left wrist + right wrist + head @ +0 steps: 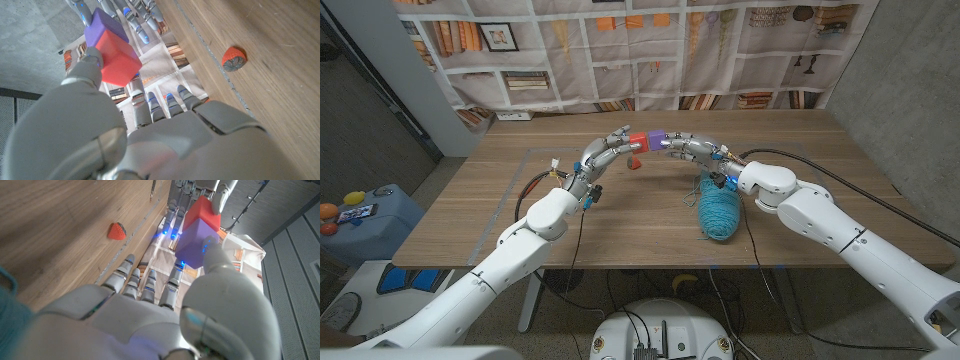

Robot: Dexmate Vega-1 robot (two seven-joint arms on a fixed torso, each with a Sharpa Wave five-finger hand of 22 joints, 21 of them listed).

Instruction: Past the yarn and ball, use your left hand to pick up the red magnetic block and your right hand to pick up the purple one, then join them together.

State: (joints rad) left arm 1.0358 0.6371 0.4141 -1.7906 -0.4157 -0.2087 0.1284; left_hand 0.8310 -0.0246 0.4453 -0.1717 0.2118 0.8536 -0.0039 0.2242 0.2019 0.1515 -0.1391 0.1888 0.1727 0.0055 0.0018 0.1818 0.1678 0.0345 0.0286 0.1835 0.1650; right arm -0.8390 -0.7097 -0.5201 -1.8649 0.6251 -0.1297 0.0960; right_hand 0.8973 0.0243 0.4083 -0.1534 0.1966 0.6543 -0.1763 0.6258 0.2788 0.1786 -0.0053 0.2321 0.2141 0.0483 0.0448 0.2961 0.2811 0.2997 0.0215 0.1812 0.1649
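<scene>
red block (638, 139) joined purple block (656, 138) above wooden table (470, 210)

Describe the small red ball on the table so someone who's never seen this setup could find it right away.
Start at the wooden table and find the teal yarn near the right arm. Look past it toward the far middle, under the raised red block and purple block. The ball lies there alone, tiny, tapered, red with a grey patch.
</scene>
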